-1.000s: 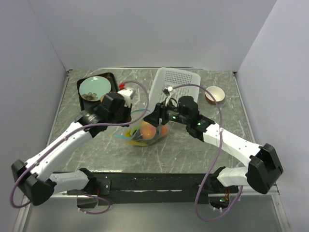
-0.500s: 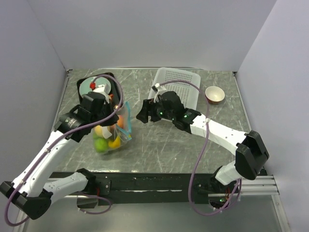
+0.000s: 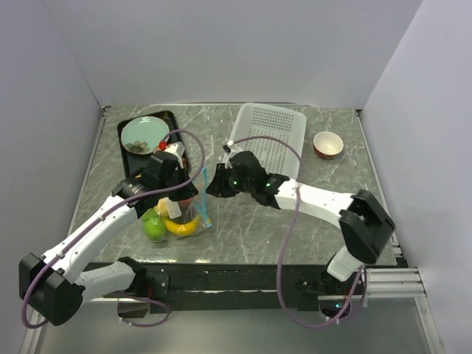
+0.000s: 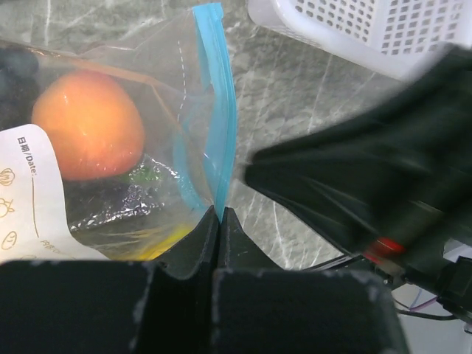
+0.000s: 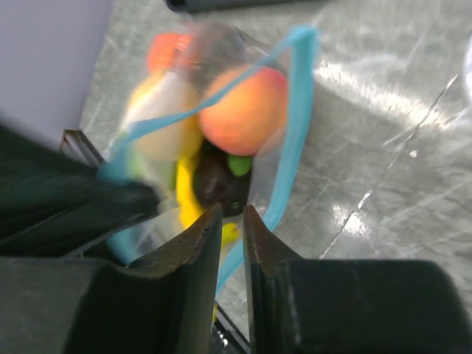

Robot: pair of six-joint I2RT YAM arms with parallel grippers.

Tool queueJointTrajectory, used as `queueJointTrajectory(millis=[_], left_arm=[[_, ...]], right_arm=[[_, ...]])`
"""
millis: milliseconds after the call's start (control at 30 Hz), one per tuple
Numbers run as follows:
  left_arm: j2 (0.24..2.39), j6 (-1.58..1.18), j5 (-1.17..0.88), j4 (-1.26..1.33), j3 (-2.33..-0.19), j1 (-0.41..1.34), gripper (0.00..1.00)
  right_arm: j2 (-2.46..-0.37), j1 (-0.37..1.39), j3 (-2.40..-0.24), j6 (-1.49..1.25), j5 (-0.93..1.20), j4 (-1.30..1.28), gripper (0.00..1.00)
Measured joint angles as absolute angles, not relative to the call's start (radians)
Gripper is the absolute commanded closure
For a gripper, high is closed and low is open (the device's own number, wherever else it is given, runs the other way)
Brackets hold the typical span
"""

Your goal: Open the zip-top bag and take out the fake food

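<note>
The zip-top bag [image 3: 175, 212] hangs at the left of the table with the fake food inside: a green lime [image 3: 155, 228], a yellow banana [image 3: 181, 226], a peach [image 4: 88, 125] and a dark ball [image 5: 214, 181]. My left gripper [image 3: 182, 199] is shut on the bag's teal zipper strip [image 4: 218, 147]. The bag's mouth gapes, and the strip forms a loop [image 5: 295, 110]. My right gripper [image 3: 213, 184] is just right of the mouth. Its jaws stand a narrow gap apart [image 5: 232, 214] with nothing between them.
A white perforated basket [image 3: 269, 129] lies at the back, right behind the right gripper. A small white bowl with a brown outside stands to its right. A black tray [image 3: 175, 118] with a teal plate [image 3: 144, 133] is at the back left.
My left arm has brought the bag lower and a little right, and the fruits now hang near the table. My right gripper has moved left to the bag's open mouth.
</note>
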State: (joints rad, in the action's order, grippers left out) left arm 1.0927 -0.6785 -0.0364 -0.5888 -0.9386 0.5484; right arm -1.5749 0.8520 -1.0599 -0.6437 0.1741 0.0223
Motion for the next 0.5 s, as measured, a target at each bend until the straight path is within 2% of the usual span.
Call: queueJointTrajectory(millis=[300,500], left_arm=[[1.053,-0.693,-0.047,-0.549,-0.907,0.548,0.99],[1.029,-0.692,-0.047,-0.551,-0.907,0.549,0.99]], right_arm=[[-1.77,0.852,-1.078,-0.789,0.301,0.186,0.83],[-1.834,0.855,-1.1,-0.836,0.28,0.231,0.84]])
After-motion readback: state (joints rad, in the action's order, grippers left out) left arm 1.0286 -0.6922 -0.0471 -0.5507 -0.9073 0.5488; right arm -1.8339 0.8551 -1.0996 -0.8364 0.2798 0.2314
